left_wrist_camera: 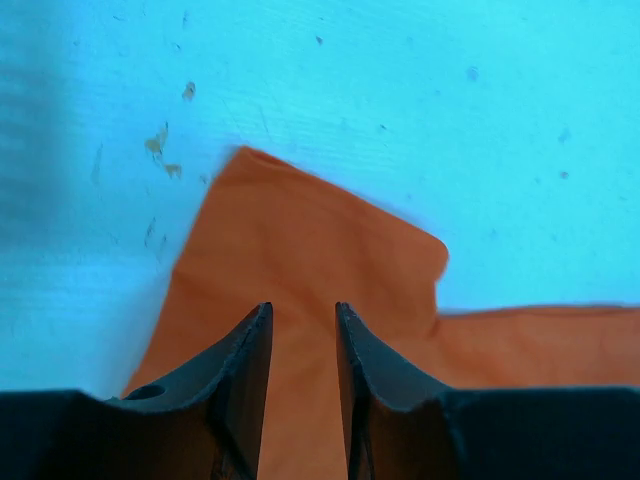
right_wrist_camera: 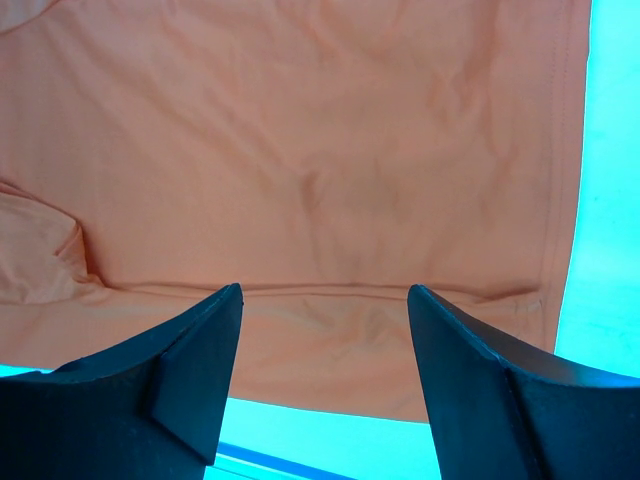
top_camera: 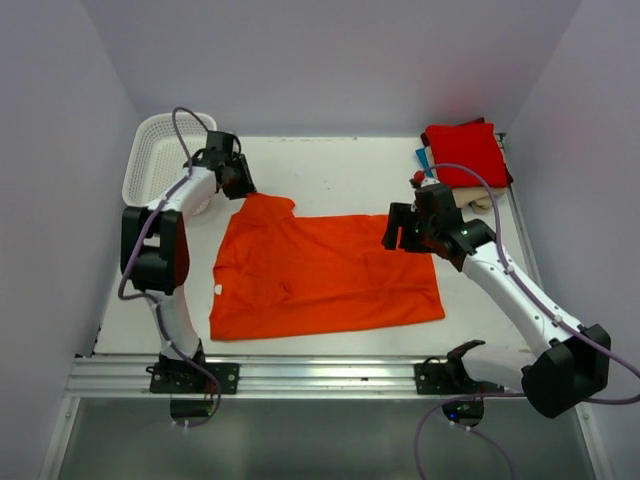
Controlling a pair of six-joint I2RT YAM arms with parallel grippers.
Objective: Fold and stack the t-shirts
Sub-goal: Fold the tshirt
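Nearest the arm bases, the orange t-shirt [top_camera: 320,270] lay spread flat on the surface [top_camera: 340,175], its long axis running side to side: the collar end toward the left arm, the hem end toward the right. Both arms stood along the shirt's far edge. The left end effector [left_wrist_camera: 303,310] hung over the far sleeve [top_camera: 268,207] at the shirt's collar end, its jaws parted only narrowly, with nothing pinched between them as far as the wrist view showed. The right end effector [right_wrist_camera: 325,295] hovered over the shirt's far hem corner, jaws spread wide and empty. Each arm was thus the nearer one to its own end of the far edge, which suited a lengthwise fold drawn toward the near edge. Beyond the shirt's hem end sat the folded stack [top_camera: 465,152], red on top; beyond its collar end, the basket [top_camera: 160,150]
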